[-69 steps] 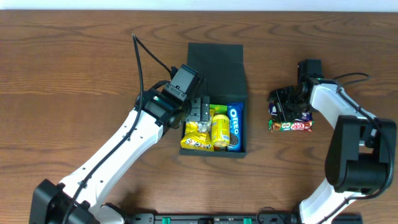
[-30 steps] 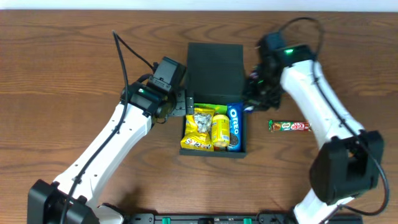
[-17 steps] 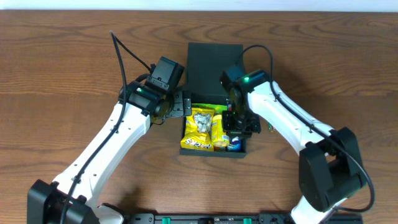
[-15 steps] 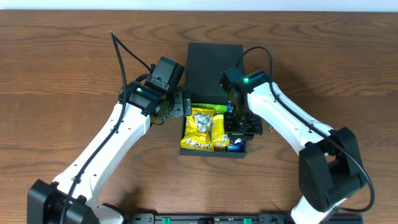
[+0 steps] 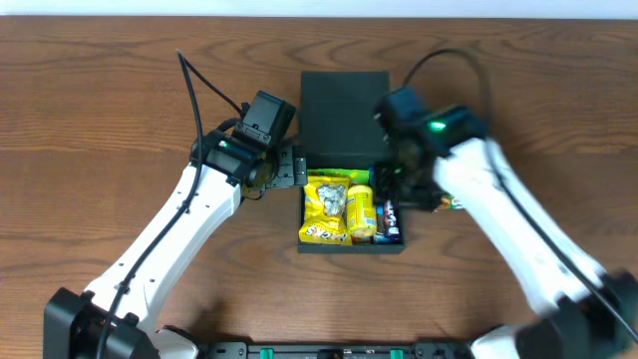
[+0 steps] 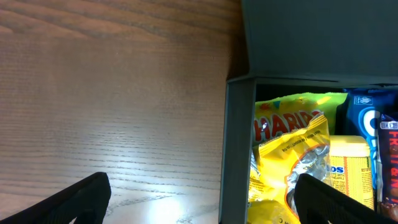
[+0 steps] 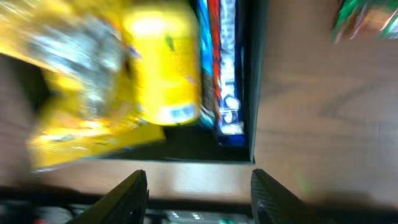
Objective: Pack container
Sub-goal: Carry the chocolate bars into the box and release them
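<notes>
- One container (image 5: 349, 247), mid-table (image 5: 120, 100). Its lid (image 5: 344, 110) is open and lies back on the far side.
- Five snacks counted inside: Haribo bag (image 6: 289, 134), yellow packet (image 5: 361, 209), yellow canister, Oreo pack (image 6: 360, 115), dark bar (image 6: 388, 165). The yellow crinkle at the left may be more than one bag, cannot tell.
- One green bar (image 7: 364, 18) lies on the table outside, just right of the container.
- Left gripper (image 6: 202, 193): fingers (image 6: 74, 199) spread wide, holding nothing. It sits at the container's far-left corner, with the left wall running down between the fingers.
- Right gripper (image 7: 199, 190): fingers apart and empty, over the container's right side; this view is heavily blurred.
- Overhead shows both arms and the whole lid, but the right arm is smeared and covers most of the green bar.
- Left wrist reads the labels – Haribo, Oreo – which overhead cannot.
- Contents fill the container almost wall to wall; a dark gap shows at the near end in the right wrist view.
- Bare wood lies left of the container.
</notes>
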